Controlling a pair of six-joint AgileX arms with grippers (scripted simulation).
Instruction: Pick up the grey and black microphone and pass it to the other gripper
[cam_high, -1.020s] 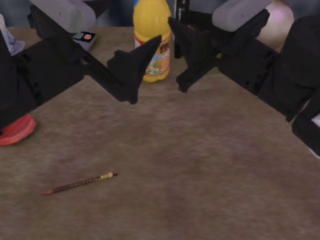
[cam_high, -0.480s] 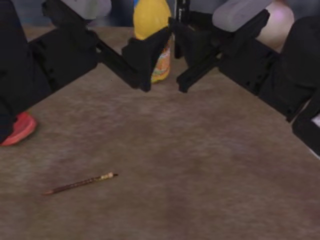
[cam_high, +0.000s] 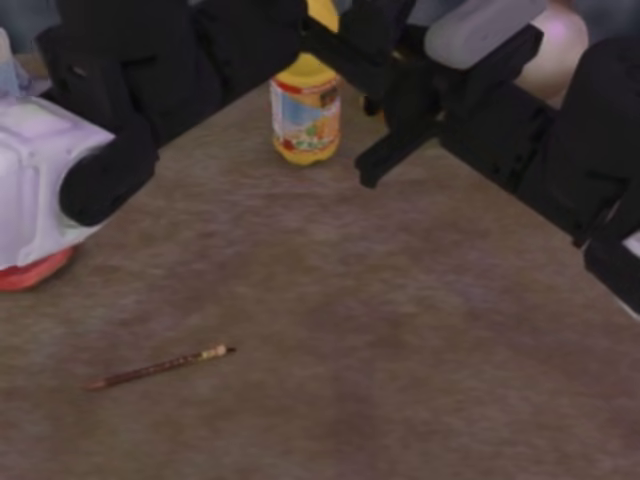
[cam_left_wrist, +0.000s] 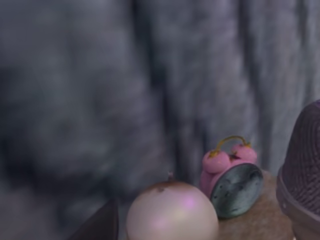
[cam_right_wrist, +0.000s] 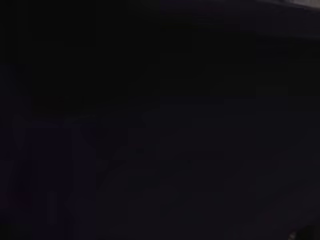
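The grey and black microphone shows at the right edge of the left wrist view. In the top view my left arm reaches from its white boxy housing (cam_high: 35, 190) across the back of the table. My left gripper (cam_high: 345, 40) hangs above the orange juice bottle, close against my right gripper (cam_high: 378, 120), which reaches in from the back right. Where the two black grippers meet, they blend together. The left wrist view looks past the table's back edge at a grey curtain. The right wrist view is dark.
An orange juice bottle (cam_high: 305, 115) stands at the back centre. A thin brown pencil (cam_high: 160, 367) lies front left, and a red object (cam_high: 35, 270) sits at the left edge. A pale ball (cam_left_wrist: 172, 212), a pink alarm clock (cam_left_wrist: 232, 175) and the microphone stand at the back.
My left arm has swung up and toward the back right, its gripper passing over the bottle to the right gripper. Its white housing has come into view at the left. The right arm has not moved.
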